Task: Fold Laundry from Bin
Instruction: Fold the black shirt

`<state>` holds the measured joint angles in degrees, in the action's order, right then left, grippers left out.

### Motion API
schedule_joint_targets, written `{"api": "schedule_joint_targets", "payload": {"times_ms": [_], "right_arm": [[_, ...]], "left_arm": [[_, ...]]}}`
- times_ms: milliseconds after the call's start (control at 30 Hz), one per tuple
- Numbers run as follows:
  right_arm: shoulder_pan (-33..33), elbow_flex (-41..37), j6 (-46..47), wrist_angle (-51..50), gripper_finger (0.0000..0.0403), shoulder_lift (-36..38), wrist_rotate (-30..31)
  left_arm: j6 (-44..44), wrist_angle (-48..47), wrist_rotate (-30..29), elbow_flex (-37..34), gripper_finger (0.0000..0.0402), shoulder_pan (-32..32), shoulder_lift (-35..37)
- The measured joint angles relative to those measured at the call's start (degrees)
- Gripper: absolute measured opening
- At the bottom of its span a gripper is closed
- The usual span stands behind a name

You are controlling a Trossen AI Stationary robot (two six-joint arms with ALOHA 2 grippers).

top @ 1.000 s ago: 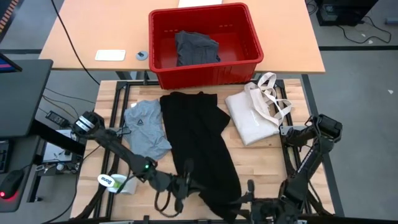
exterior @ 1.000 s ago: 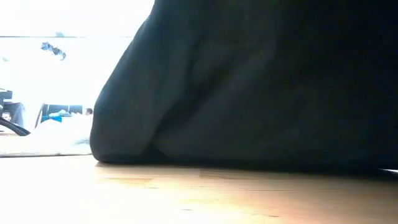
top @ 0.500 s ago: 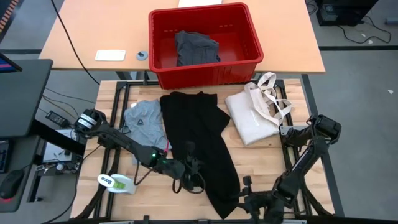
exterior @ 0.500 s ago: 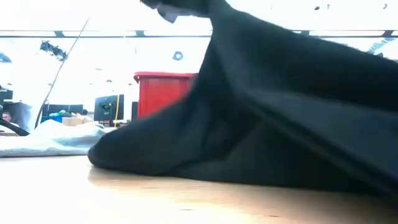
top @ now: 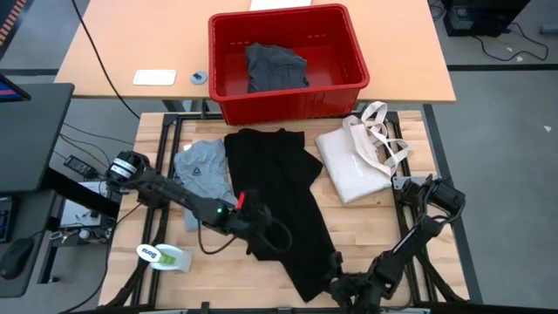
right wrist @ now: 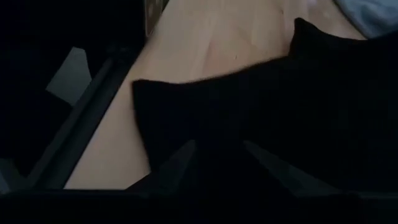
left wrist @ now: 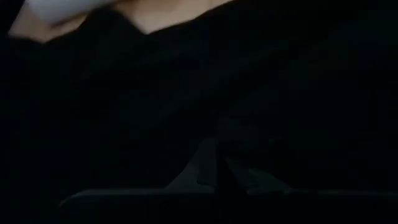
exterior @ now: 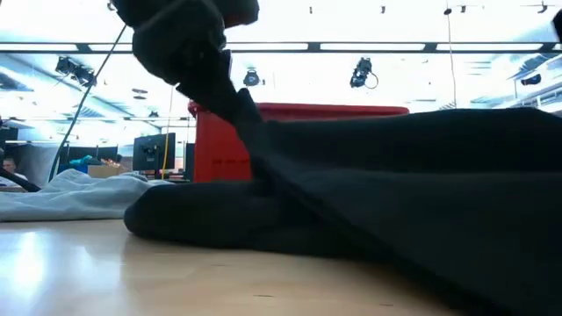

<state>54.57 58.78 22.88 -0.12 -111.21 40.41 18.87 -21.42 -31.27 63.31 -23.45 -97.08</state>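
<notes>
A large black garment [top: 279, 192] lies lengthwise down the middle of the wooden table. My left gripper [top: 261, 234] is shut on its left side, a little above the table; the low view shows this gripper [exterior: 189, 35] up high. At the garment's near end, my right gripper [top: 336, 281] has black cloth between its fingers. A light grey T-shirt [top: 205, 179] lies flat to the garment's left. The red bin [top: 288, 61] stands on the desk beyond the table with a dark grey garment [top: 275, 68] inside. My left gripper pinches a fold of the black garment's left edge [left wrist: 214, 155] between its two fingers, slanting down from the table's left. The held cloth [exterior: 241, 110] is lifted and runs taut down to the rest, which lies on the table. My right gripper has the garment's near end [right wrist: 217, 130] between its two partly open fingers [right wrist: 180, 158], slanting down from the table's near right side. How many layers it has, I cannot tell. A corner of the cloth [right wrist: 146, 93] lies on the wood beside the fingers.
A cream tote bag [top: 357, 161] with loop handles lies at the table's far right. A small white and green object [top: 161, 255] sits by the near left edge. Bare wood shows at the near left and right of the garment.
Both grippers have come down with the black garment. My left gripper has also gone toward the far edge and tipped downward. The cloth that hung in front of the low camera has sunk, and the bin and grey T-shirt now show behind it.
</notes>
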Motion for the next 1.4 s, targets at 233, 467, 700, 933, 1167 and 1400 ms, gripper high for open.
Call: {"api": "schedule_joint_targets", "payload": {"times_ms": [233, 467, 700, 933, 1167, 1400], "right_arm": [[-0.7, 0.1, -1.0, 3.6, 0.0173, -0.2, -2.6], [-1.6, 0.1, -1.6, 0.5, 0.0260, -0.2, -2.6], [-4.4, 0.4, -1.0, 2.0, 0.0298, -5.3, -3.2], [-4.4, 0.1, 0.1, 1.1, 0.0136, -3.7, -6.8], [-4.9, 0.1, 2.7, -0.7, 0.0019, -1.8, -15.6], [-2.9, 0.1, -0.4, -4.6, 0.0009, 13.0, -9.7]], "left_arm": [[2.1, -3.5, -0.1, 0.0, 0.0002, 1.9, 0.0], [1.5, -3.7, 0.1, 0.0, 0.0002, 2.5, 0.0], [1.3, -3.7, 0.2, 0.0, 0.0002, 2.2, 0.0], [1.0, -3.4, 1.0, 0.0, 0.0002, 0.8, 0.0], [0.9, -2.0, 1.1, 0.1, 0.0002, -2.6, 0.5], [-8.4, 9.3, 6.4, 0.1, 0.0002, -7.3, 5.8]]}}
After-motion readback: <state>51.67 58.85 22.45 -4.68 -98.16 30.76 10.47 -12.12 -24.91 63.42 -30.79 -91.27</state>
